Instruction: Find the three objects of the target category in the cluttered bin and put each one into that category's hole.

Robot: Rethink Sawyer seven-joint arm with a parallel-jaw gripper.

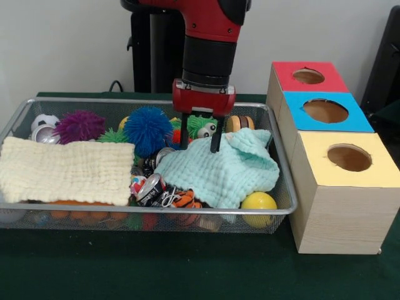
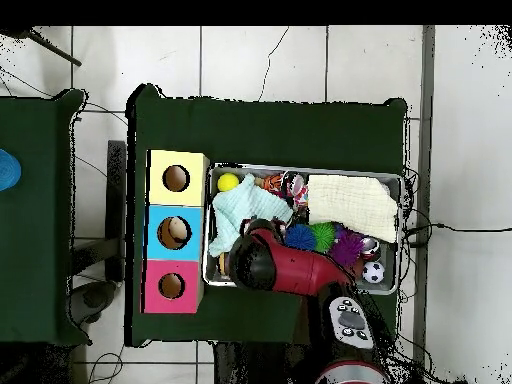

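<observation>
The wire-mesh bin [image 1: 94, 211] lies across the table, full of toys and cloths; it also shows in the overhead view [image 2: 300, 168]. No see-through plastic bottle shows in either view. My gripper [image 1: 200, 143] hangs in the bin's middle, open, with its fingertips [image 1: 215, 145] at the upper left edge of a mint green cloth [image 1: 228, 169]. Its jaws stand apart with nothing held. The blue-topped hole [image 1: 325, 110] is the middle one on the wooden box to the right, and it also shows in the overhead view [image 2: 177, 232]. From above, the arm [image 2: 290, 265] hides the gripper.
A cream cloth [image 1: 65, 169] covers the front of the bin's left half. A blue spiky ball [image 1: 147, 128], a purple one [image 1: 80, 125], a green toy [image 1: 203, 127], a silver can [image 1: 150, 187] and a yellow ball [image 1: 259, 206] lie around. Red-topped [image 1: 308, 76] and yellow-topped [image 1: 349, 157] holes flank the blue.
</observation>
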